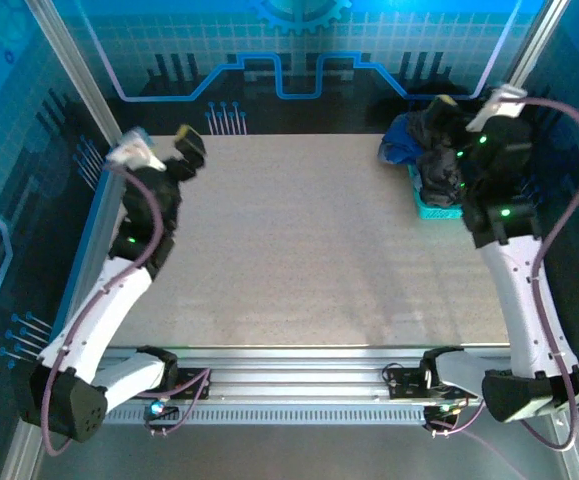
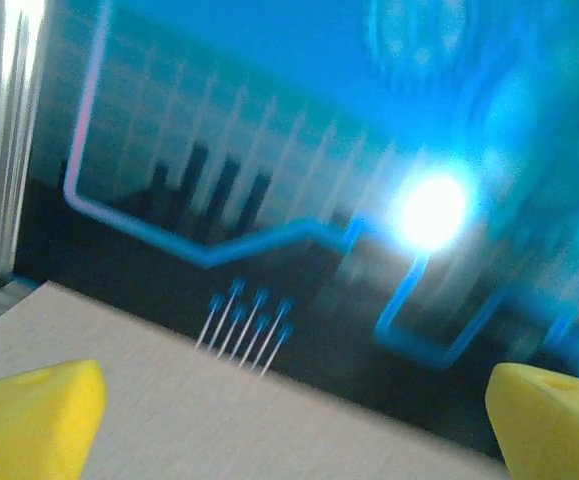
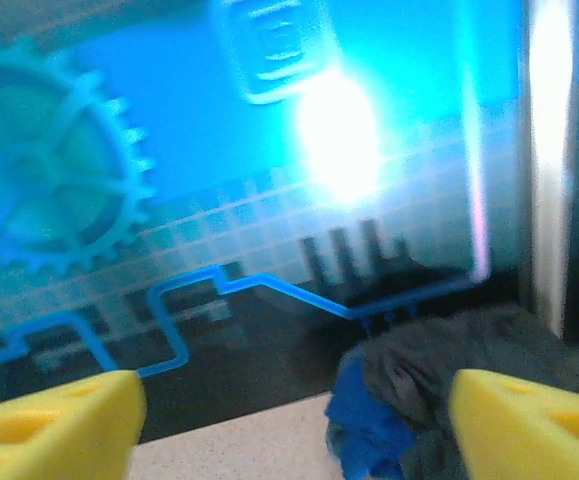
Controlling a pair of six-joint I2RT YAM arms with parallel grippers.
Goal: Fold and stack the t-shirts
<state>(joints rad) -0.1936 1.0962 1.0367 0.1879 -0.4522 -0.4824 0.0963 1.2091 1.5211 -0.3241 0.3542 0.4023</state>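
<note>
My right gripper [image 3: 294, 410] is spread wide. Its two yellow fingers [image 3: 54, 425] stand far apart, and I have hold of nothing. Just past the tips, low and toward my right-hand finger, lies the heap of t-shirts [image 3: 439, 400]. A blue shirt [image 3: 364, 425] is on the nearer left side and a charcoal-grey shirt [image 3: 469, 350] is bunched above and behind it. The cloth is not between my fingers.

From above, this right gripper [image 1: 445, 112] hangs over the same heap [image 1: 424, 150] at the far right corner of the table [image 1: 299, 240]. The blue shirt [image 1: 397, 140] spills to the left. The dark one [image 1: 437, 170] is piled over a teal basket [image 1: 435, 211], of which a strip of mesh shows at the near side.

My left gripper [image 2: 294, 400] is also fully open and empty, with bare tabletop under it. From above, the left gripper [image 1: 191, 145] sits at the far left corner, well apart from the shirts.

I count two shirts I can tell apart, one blue and one charcoal. I cannot tell whether more are folded into the heap. There is one basket and two grippers.
</note>
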